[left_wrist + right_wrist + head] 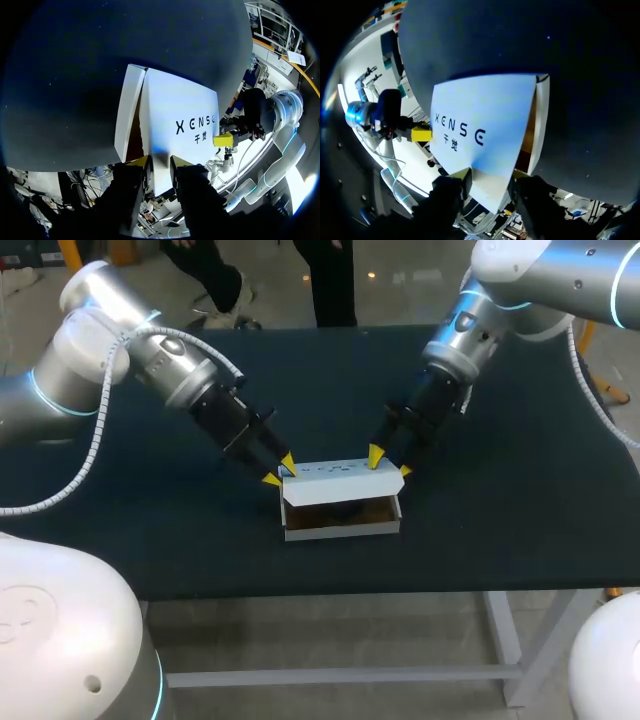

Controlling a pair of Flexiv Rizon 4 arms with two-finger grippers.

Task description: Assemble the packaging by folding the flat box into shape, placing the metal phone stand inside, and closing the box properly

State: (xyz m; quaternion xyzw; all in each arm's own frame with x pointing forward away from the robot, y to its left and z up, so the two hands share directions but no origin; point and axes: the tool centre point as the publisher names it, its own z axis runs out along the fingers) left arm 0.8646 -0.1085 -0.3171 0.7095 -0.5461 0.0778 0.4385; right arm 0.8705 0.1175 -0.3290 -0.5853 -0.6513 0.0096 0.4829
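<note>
Pinching the raised lid (335, 478) at either end with left claw (278, 469) and right claw (388, 462), to steer it down evenly; box (342, 525) mid-desk (150, 530), front open. Dark shape inside, perhaps the phone stand (345, 510).

Two robot arms are built from rounded silver-grey tubes. The left arm (110, 350) and right arm (540, 280) each have thin glowing light-blue rings at the joints. A ribbed white cable (95, 435) runs along the left arm, and a matching cable (590, 370) runs beside the right. Each wrist narrows to a black block. The left gripper (279, 469) and right gripper (389, 462) have black fingers with pointed bright yellow tips. The left base (60, 630) and right base (610, 660) are glossy white domes.
</note>
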